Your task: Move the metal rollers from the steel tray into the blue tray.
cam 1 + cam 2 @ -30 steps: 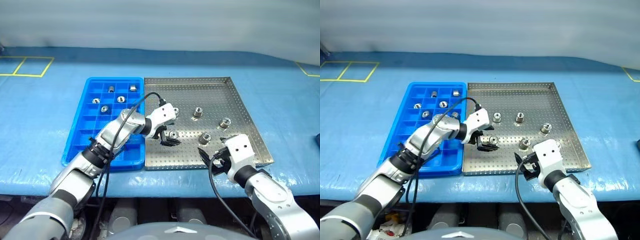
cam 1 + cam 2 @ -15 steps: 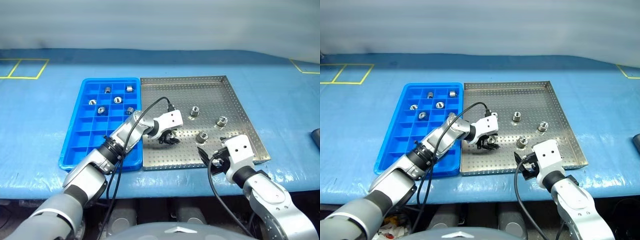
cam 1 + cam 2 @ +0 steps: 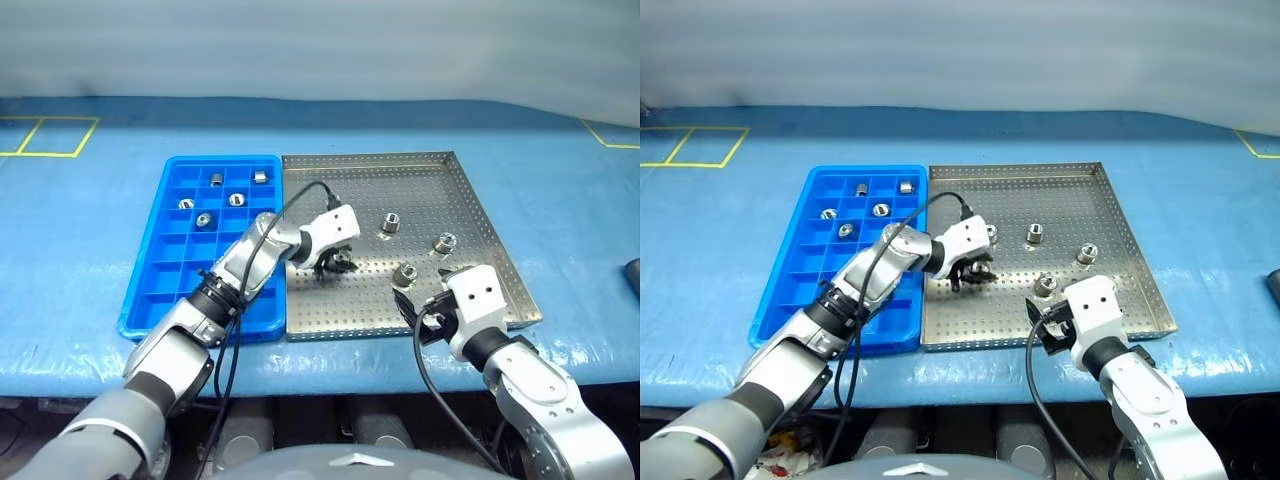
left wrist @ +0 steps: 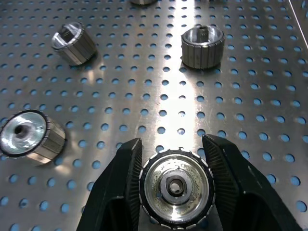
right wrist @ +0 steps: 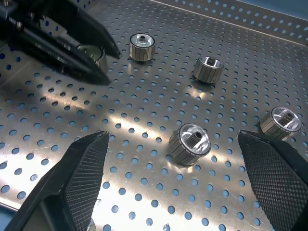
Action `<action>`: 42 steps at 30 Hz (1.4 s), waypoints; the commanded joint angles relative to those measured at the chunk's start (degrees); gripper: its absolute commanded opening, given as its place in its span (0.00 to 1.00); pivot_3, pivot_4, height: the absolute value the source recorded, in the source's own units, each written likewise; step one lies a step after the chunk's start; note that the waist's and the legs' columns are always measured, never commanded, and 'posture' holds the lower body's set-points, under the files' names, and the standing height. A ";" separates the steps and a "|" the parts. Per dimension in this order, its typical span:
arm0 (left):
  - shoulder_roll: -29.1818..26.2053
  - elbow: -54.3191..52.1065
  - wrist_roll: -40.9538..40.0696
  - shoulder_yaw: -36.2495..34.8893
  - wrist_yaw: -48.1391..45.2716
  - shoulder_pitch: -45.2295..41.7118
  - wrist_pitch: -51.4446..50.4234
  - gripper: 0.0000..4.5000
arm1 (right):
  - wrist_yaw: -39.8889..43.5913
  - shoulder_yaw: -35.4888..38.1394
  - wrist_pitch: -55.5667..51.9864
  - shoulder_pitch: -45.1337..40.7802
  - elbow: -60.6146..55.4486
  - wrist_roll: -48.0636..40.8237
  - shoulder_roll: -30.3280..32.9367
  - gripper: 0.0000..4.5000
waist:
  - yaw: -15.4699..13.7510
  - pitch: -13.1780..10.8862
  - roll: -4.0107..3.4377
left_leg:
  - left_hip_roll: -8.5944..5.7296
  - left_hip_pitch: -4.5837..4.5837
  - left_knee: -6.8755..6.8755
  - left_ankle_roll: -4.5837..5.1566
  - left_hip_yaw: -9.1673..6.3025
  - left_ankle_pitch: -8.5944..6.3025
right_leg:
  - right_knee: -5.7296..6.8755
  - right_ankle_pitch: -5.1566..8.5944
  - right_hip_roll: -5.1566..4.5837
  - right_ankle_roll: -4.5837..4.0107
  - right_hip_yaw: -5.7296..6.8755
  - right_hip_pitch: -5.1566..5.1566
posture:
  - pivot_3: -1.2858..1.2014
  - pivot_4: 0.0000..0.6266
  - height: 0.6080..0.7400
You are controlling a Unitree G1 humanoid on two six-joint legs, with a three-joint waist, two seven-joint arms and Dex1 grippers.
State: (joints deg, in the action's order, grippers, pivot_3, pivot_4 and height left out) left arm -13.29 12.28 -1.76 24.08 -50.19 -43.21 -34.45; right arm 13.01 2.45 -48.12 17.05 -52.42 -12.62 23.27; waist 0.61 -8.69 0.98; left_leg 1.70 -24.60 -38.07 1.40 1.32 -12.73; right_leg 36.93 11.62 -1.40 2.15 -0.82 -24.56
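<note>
Left tool [image 4: 175,185]: clamped on metal roller [image 4: 176,186], still on steel tray [image 3: 460,210] before carry to blue tray [image 3: 160,270]. Right tool [image 5: 178,192]: agape, idle.

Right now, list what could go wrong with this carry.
1. The left gripper fingers pinch the roller by its curved side; it may slip on the way to the blue tray.
2. The steel tray rim lies on that path; a low carry could clip it.

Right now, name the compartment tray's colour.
Bright blue tray, clearest in the left eye view.
</note>
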 commanded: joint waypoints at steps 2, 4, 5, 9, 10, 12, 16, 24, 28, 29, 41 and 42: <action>0.40 -8.50 -3.35 -9.97 7.16 1.84 -3.46 0.37 | 0.60 -1.19 0.42 -2.54 -0.85 0.18 0.82 1.00 | 0.03 0.01 -0.01 | 0.00 0.03 0.01 0.00 0.00 0.00 | 0.00 -0.01 0.01 0.01 -0.01 0.01 | 0.52 0.24 1.00; 0.34 -11.85 -3.84 -14.87 11.91 3.88 -3.94 0.37 | 0.74 -2.31 0.18 -4.77 -0.10 0.22 0.88 1.00 | 0.13 0.01 -0.03 | 0.01 0.09 0.02 0.00 0.02 0.00 | 0.02 -0.01 0.02 0.01 -0.03 0.03 | 0.53 0.24 1.00; 0.19 -13.30 -3.93 -16.68 13.93 4.88 -3.81 0.37 | 0.86 -2.79 0.13 -5.61 0.17 0.16 0.89 1.00 | 0.12 0.01 -0.03 | 0.02 0.10 0.02 0.00 0.03 0.00 | 0.05 -0.01 0.03 0.02 -0.05 0.03 | 0.53 0.24 1.00; -0.86 -19.90 -2.46 -22.52 22.42 10.16 -2.42 0.37 | 1.54 -5.60 0.01 -9.30 2.16 0.09 0.90 1.00 | -0.36 0.00 -0.01 | 0.01 0.10 0.01 0.01 -0.02 0.03 | 0.08 -0.03 0.04 0.04 -0.02 0.05 | 0.55 0.24 1.00; -1.14 -21.68 -1.53 -23.56 24.78 11.70 -1.82 0.37 | 1.81 -6.45 0.09 -10.19 2.77 0.08 1.00 1.00 | -0.45 0.00 -0.01 | 0.01 0.11 0.00 0.01 0.01 0.03 | 0.08 -0.04 0.02 0.05 -0.03 0.06 | 0.55 0.24 1.00; -1.01 -25.16 1.67 -25.39 31.19 15.03 -0.61 0.37 | 2.66 -8.49 0.53 -12.08 4.16 0.57 1.74 1.00 | -0.93 0.00 0.00 | -0.04 0.09 0.02 0.01 0.00 0.03 | 0.03 -0.09 -0.02 0.14 -0.05 0.07 | 0.57 0.24 1.00; -0.29 -29.42 4.67 -27.08 38.27 20.31 -1.69 0.37 | 4.79 -11.86 3.92 -15.49 6.87 1.93 3.08 1.00 | -2.36 0.00 0.02 | -0.06 0.08 0.00 0.03 0.00 0.03 | -0.02 -0.15 -0.03 0.22 -0.05 0.08 | 0.57 0.24 1.00; 0.22 -31.32 7.92 -28.30 45.73 25.90 -3.92 0.37 | 11.14 -15.60 9.98 -19.70 10.74 0.95 3.65 1.00 | -3.88 -0.01 0.10 | -0.10 0.07 -0.10 0.11 -0.01 0.08 | -0.03 -0.16 -0.11 0.23 -0.01 0.15 | 0.59 0.24 1.00; 0.70 -31.17 8.78 -28.66 48.30 27.29 -4.80 0.37 | 13.96 -16.67 11.71 -19.97 11.36 -0.39 3.28 1.00 | -4.25 -0.01 0.10 | -0.08 0.07 -0.05 0.11 -0.02 0.08 | -0.03 -0.16 -0.08 0.22 0.01 0.13 | 0.60 0.24 1.00; 1.15 -31.22 8.95 -28.92 49.15 27.46 -5.42 0.37 | 14.51 -17.04 11.94 -20.04 11.44 -0.61 3.20 1.00 | -4.38 -0.02 0.10 | -0.08 0.07 -0.05 0.11 -0.02 0.08 | -0.03 -0.16 -0.08 0.22 0.01 0.13 | 0.60 0.24 1.00; 3.88 -32.97 9.17 -30.09 53.49 28.33 -14.12 0.37 | 14.75 -17.78 12.51 -19.42 12.04 0.16 2.73 1.00 | -4.98 -0.01 0.13 | -0.08 0.06 -0.08 0.11 -0.03 0.08 | -0.03 -0.16 -0.11 0.21 0.04 0.13 | 0.59 0.24 1.00; 3.98 -32.93 9.02 -30.18 53.47 28.17 -14.80 0.37 | 14.74 -17.74 12.55 -19.41 12.07 0.13 2.70 1.00 | -4.92 -0.01 0.13 | -0.08 0.06 -0.08 0.11 -0.03 0.08 | -0.03 -0.16 -0.11 0.21 0.04 0.13 | 0.59 0.24 1.00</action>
State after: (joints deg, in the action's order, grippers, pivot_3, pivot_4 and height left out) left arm -9.28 -17.46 6.73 -5.36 2.64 -14.29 -48.53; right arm 27.68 -15.50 -36.80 -2.07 -39.26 -12.40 26.28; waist -4.31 -8.70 1.10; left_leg 1.61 -24.53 -38.14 1.50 1.29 -12.65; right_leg 36.91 11.46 -1.51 2.35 -0.78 -24.43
